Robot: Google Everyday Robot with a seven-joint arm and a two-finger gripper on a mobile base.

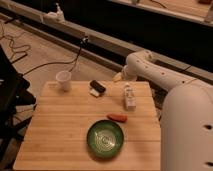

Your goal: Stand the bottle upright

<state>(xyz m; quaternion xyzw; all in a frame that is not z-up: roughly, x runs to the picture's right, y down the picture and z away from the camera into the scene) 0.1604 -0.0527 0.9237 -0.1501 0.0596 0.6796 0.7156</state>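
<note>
Noting gripper (119, 77) hanging off table's (60, 130) far edge, near bottle (129, 96); grip state impossible to tell. Seeing bottle resting near table's right edge, right of block (97, 87), beyond bowl (105, 139).

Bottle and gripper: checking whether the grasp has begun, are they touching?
Apart. The camera view shows the gripper beyond the back edge of the table, bare wood between it and the bottle.
</note>
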